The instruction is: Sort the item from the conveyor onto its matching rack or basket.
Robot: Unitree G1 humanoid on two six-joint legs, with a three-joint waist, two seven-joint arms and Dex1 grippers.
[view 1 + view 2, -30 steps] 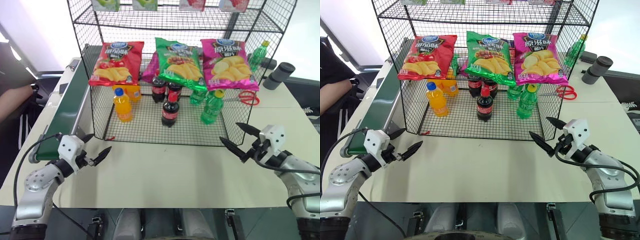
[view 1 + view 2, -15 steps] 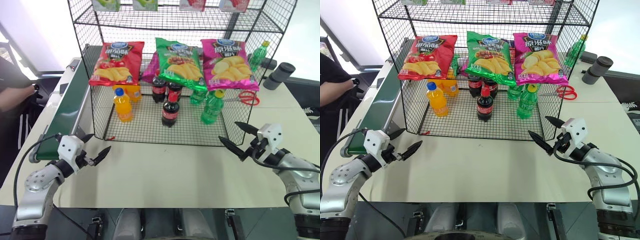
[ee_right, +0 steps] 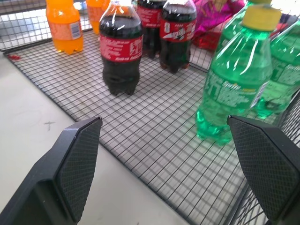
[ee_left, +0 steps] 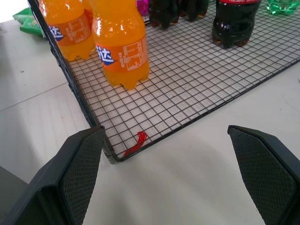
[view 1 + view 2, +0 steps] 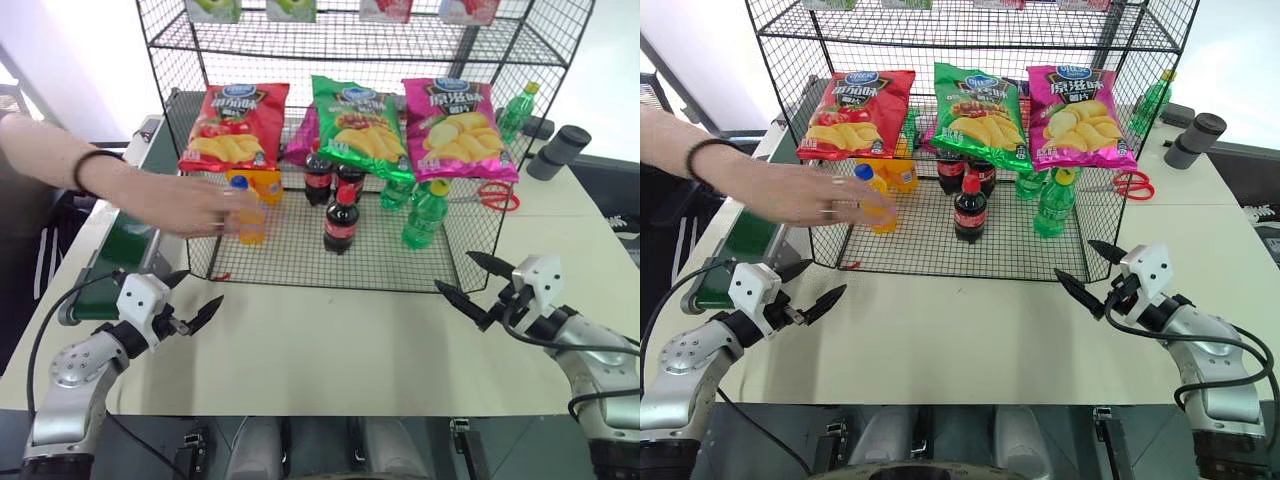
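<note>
Hand [image 5: 205, 213] hides orange bottle [image 5: 250, 226] (partly).

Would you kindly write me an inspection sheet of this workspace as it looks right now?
Surface: pale table, bare in front of the rack.
Job's things: black wire rack holds cola bottles, orange-drink bottles, green bottles and hung chip bags; conveyor alongside, nothing seen on its visible belt.
Clutter: red scissors, dark cylinder.
Grippers: left gripper and right gripper open, empty.
Cables: black cable at the left arm.
Surroundings: a person's hand reaches toward the orange bottle.
</note>
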